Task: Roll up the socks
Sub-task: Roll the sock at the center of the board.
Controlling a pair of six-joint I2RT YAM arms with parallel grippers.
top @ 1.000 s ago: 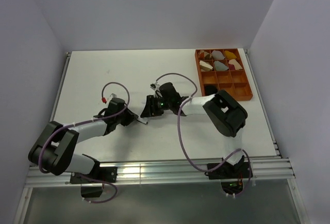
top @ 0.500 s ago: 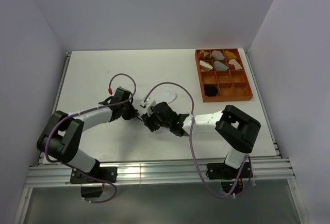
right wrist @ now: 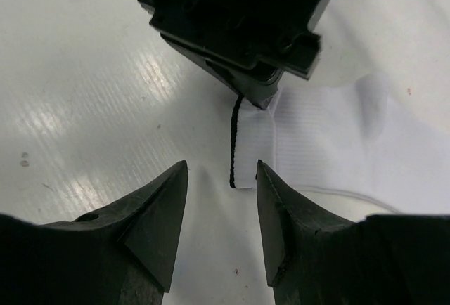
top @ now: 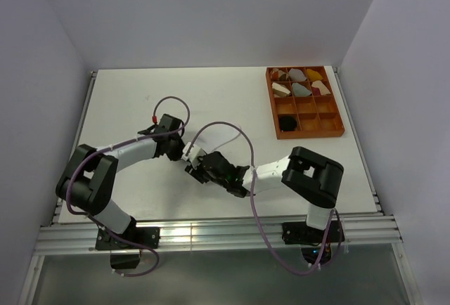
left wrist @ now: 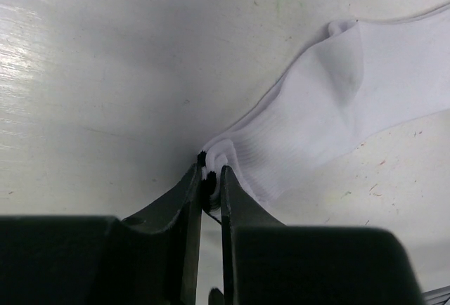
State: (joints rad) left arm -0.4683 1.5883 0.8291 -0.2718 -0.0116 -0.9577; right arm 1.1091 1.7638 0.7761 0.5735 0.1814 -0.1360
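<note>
Left wrist cam tells most of the story. The left gripper [left wrist: 211, 176] has its jaws nearly shut, pinching the cuff corner of the white sock [left wrist: 316, 101]. The rest of that sock lies flat on the table [left wrist: 105, 73].

Right wrist cam has the right gripper [right wrist: 221, 170] hanging just off that same cuff edge. Its jaws are about half open with nothing in them, and the cuff's black stripe lines up with the gap between the tips.

From the top, the sock is well left of the orange tray [top: 309, 135] and nearer the arm bases than the tray is.

Progress-wise I'd say halfway at best. A black bundle [top: 286, 122] sits in the tray's near-left compartment. It looks to me like the other sock, already rolled and stowed, though it's too small to be sure. The white one has barely a curl at the cuff. Left to do, by my guess: roll it up from the cuff, then get it over to the tray.
</note>
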